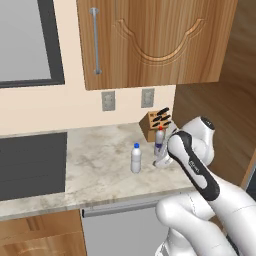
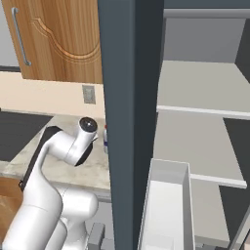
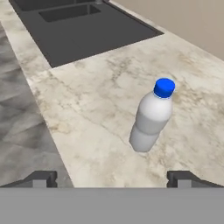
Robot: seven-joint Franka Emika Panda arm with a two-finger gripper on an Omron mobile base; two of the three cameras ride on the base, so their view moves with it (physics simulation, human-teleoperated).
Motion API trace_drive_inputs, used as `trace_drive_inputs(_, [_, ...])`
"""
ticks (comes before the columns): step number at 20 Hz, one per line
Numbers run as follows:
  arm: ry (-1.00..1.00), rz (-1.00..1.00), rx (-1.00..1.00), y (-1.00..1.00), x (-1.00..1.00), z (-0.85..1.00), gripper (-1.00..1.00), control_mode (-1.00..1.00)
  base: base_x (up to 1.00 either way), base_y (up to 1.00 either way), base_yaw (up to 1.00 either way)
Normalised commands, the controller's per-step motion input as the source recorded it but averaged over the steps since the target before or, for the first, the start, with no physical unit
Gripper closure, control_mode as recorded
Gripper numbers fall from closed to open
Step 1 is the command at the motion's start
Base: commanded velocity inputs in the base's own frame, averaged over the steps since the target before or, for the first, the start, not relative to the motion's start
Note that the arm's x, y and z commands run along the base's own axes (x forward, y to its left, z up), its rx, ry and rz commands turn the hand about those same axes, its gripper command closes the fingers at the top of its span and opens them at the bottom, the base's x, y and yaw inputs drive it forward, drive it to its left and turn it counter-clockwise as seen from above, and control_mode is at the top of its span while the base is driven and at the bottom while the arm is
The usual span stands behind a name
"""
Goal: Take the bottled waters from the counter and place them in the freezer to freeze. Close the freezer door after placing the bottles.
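Observation:
The blue-capped bottled water (image 1: 136, 158) (image 3: 153, 117) stands upright on the beige marbled counter (image 1: 95, 165) (image 3: 87, 113). Just behind it to the right, in front of the knife block, stands the red-capped one (image 1: 159, 138). My gripper (image 3: 112, 180) is open, its fingertips (image 3: 41, 178) spread wide with nothing between them. The blue-capped bottle is a little ahead of them, nearer the right tip. In the left base view the gripper (image 1: 161, 161) sits just right of that bottle, mostly hidden by my forearm. The freezer (image 2: 200, 93) is open, its door (image 2: 128, 122) seen edge-on.
A wooden knife block (image 1: 157, 125) stands against the wall at the counter's back right. The black sink (image 1: 32, 165) (image 3: 87, 26) lies left of the bottles. Wooden wall cabinets (image 1: 155, 40) hang above. A pale bin (image 2: 166, 205) sits on the door's inner side, beside grey shelves (image 2: 200, 111).

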Motion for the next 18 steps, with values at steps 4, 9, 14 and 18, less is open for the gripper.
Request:
trace_drive_inputs(4, [0.00,0.22,0.13,-0.01,0.34,-0.23,-1.00,-1.00,0.00,0.00,0.00])
trace_drive_inputs(9, [-0.07,0.20,0.03,0.00,0.33,-0.14,-1.00,-1.00,0.00,0.00,0.00])
trace_drive_inputs(14, [-0.06,0.17,0.00,0.00,0.20,-0.03,-1.00,-1.00,0.00,0.00,0.00])
trace_drive_inputs(18, [-0.01,0.14,0.01,0.00,0.13,-0.06,-1.00,-1.00,0.00,0.00,0.00])
